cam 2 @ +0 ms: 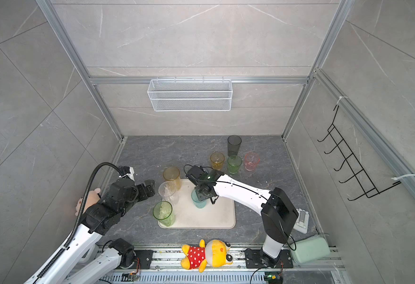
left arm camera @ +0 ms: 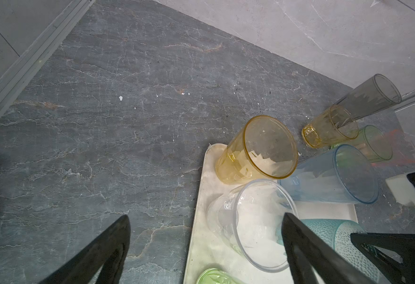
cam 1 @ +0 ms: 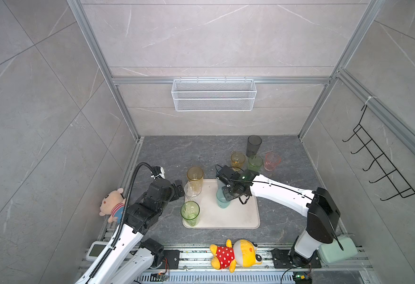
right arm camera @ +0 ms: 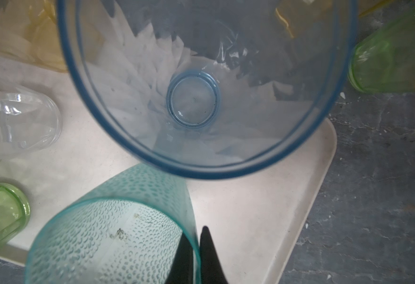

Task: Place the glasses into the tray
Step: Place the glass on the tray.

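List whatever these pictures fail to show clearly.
- Pale blue glass: in both top views, mostly covered by the right arm's wrist.
- Right gripper: only its jaws' tips show in the right wrist view, pinching the teal glass wall; frame edge cuts the rest.
- Pink glass: left wrist view, smeared behind the short green glass.

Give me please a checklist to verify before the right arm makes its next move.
1. Right gripper shut on teal glass wall: ok.
2. Teal glass over the tray: ok.
3. Its base resting on the tray: cannot tell.
4. Teal glass clear of blue glass: cannot tell, they overlap in the right wrist view.
5. Left gripper open, holding nothing: ok.
6. All glasses in tray: not ok; grey glass, yellow glass, small green glass and pink glass stand outside it.
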Robot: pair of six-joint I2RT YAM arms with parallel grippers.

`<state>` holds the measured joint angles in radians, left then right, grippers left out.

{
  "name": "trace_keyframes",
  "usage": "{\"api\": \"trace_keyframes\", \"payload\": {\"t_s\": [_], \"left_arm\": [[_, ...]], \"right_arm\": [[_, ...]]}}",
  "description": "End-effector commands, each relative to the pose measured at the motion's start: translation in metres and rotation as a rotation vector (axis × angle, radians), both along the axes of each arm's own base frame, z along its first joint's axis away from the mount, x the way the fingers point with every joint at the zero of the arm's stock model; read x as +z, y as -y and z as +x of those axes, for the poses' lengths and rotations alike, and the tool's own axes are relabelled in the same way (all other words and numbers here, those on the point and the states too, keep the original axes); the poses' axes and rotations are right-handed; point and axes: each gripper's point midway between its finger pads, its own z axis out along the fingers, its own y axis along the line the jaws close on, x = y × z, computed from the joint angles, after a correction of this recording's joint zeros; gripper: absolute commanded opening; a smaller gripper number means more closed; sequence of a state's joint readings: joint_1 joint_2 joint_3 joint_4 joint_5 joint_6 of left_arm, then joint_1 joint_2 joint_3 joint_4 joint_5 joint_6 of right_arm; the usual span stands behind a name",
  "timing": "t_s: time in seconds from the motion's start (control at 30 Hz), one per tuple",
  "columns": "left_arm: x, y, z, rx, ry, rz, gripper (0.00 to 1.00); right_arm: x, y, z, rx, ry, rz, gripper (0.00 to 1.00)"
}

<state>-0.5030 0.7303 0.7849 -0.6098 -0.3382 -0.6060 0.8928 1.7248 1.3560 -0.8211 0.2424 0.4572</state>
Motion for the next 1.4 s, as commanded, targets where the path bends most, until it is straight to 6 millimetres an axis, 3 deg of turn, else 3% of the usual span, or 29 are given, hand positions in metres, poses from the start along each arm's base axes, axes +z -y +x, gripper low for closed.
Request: {"api": "trace_keyframes", "payload": {"t_s": [0.0, 0.4, 0.57, 0.9, 1.07, 1.37], "left_arm": [[0.001, -0.005, -0.001, 0.020, 0.008, -0.001, 0.96], [0.002, -0.005, -0.002, 0.020, 0.010, -0.001, 0.96], [0.003, -0.005, -0.001, 0.019, 0.010, -0.001, 0.96], [0.003, -0.002, 0.001, 0.011, 0.008, -0.008, 0.96], [0.005, -0.002, 0.001, 0.008, 0.014, -0.008, 0.96], [0.005, -0.002, 0.000, 0.008, 0.015, -0.007, 0.96]], "right_arm": [[0.004, -0.006, 0.005, -0.018, 0.021, 0.013, 0.00], [0.001, -0.006, 0.007, -0.024, 0.027, 0.004, 0.00], [0.003, -0.006, 0.007, -0.026, 0.028, 0.006, 0.16], [0.013, -0.007, 0.008, -0.023, 0.032, 0.016, 0.27], [0.028, -0.006, 0.006, -0.023, 0.047, 0.037, 0.50], [0.064, 0.006, -0.004, -0.023, 0.073, 0.068, 0.60]]}}
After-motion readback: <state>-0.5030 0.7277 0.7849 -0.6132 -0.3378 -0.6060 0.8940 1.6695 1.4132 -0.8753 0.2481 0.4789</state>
